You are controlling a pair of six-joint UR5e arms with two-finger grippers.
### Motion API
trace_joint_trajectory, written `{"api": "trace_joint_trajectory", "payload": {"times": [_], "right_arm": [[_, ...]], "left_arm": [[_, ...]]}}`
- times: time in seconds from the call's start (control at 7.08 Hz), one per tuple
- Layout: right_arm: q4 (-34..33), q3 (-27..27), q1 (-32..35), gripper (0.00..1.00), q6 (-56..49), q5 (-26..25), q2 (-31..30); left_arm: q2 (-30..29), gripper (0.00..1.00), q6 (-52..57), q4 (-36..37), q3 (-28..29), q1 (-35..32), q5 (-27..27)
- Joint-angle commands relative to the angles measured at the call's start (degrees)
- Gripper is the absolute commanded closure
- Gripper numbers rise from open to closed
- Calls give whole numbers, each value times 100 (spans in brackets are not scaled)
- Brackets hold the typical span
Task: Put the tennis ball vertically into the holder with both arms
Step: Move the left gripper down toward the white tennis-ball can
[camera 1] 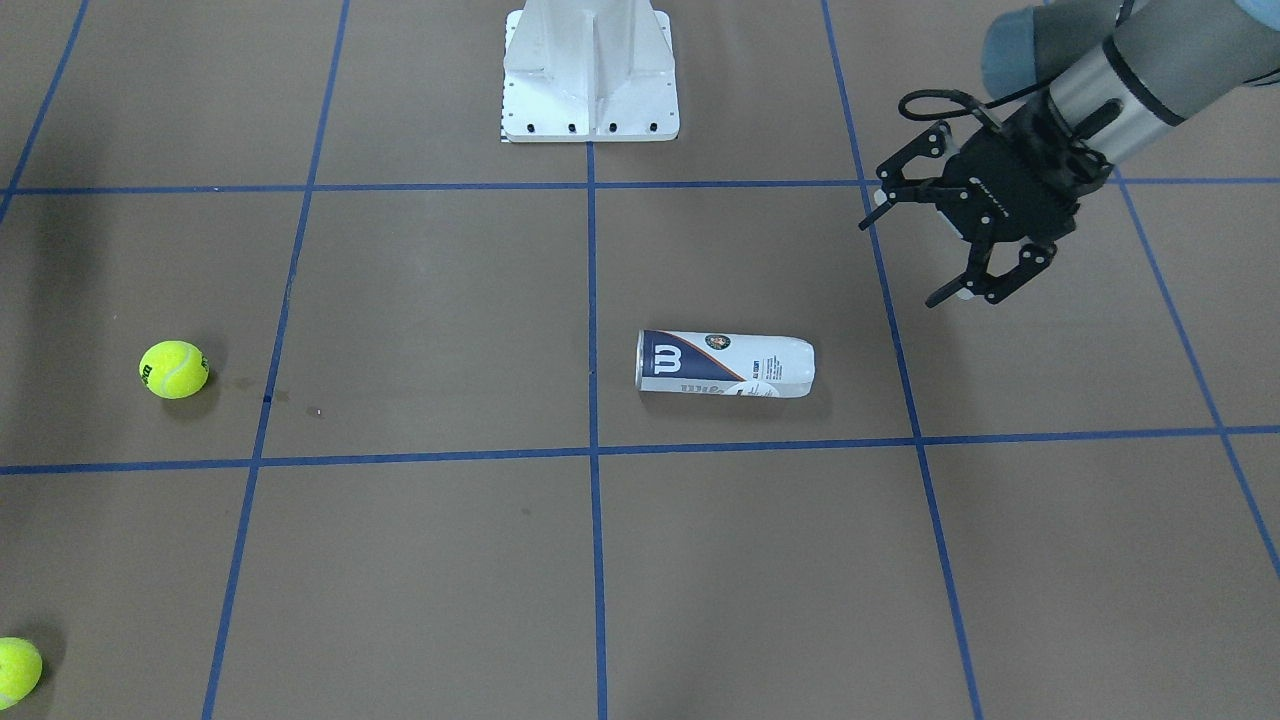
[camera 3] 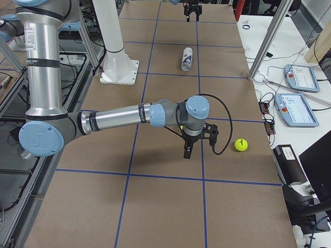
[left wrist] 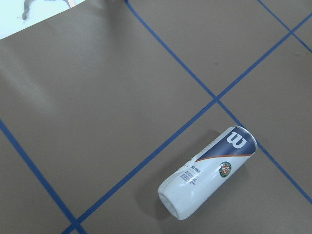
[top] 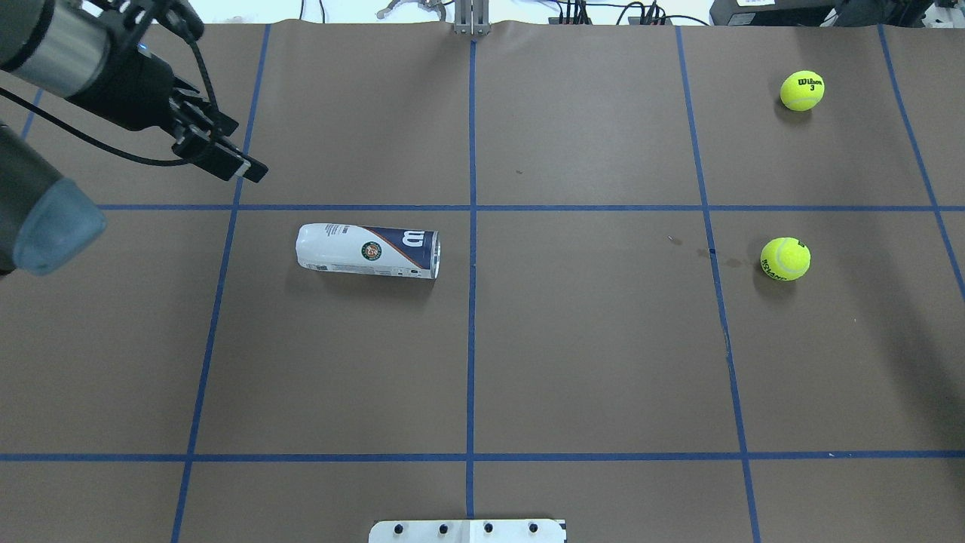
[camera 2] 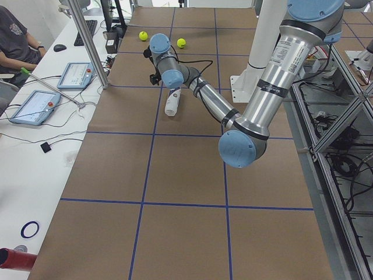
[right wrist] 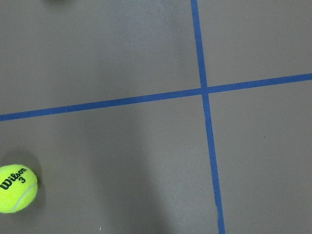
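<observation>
The left end effector (camera 1: 905, 258) hung above the desk (camera 1: 420, 330), fingers spread, holding nothing. The holder (camera 1: 725, 365) lay on its side, apart from it, toward the robot's right. Its long axis ran across the desk, with the rounded white end facing the end effector and the navy end away. The fingers of the right end effector (camera 3: 187, 153) were spread. A tennis ball (camera 3: 240, 144) lay near it.

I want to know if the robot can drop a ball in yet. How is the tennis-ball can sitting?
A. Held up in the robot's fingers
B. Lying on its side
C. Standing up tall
B: the tennis-ball can lies on its side on the table, the left gripper apart from it.
</observation>
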Motion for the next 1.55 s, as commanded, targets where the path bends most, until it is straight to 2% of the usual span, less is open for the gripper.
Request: {"api": "trace_joint_trajectory", "payload": {"times": [0.0, 0.14, 0.28, 0.42, 0.85, 0.99, 1.27, 1.41], "right_arm": [[-5, -96, -6, 0, 0, 93, 81], [-5, -88, -6, 0, 0, 146, 81], [-5, -87, -6, 0, 0, 147, 81], [-5, -87, -6, 0, 0, 164, 81], [3, -44, -6, 0, 0, 173, 81], [3, -44, -6, 0, 0, 173, 81], [3, -43, -6, 0, 0, 182, 81], [-5, -52, -6, 0, 0, 182, 73]], "left_arm": [[-549, 3, 735, 30, 309, 425, 603], [-622, 3, 895, 13, 441, 540, 753], [-901, 3, 1149, 12, 677, 767, 1146], [-1112, 3, 1412, 21, 914, 935, 1237], [-1158, 3, 2590, 82, 1231, 1181, 1246], [-1437, 3, 2628, 231, 1520, 1305, 1255], [-1755, 3, 2654, 302, 1865, 1725, 1928], [-1747, 3, 2941, 442, 1892, 1797, 2045]]}}
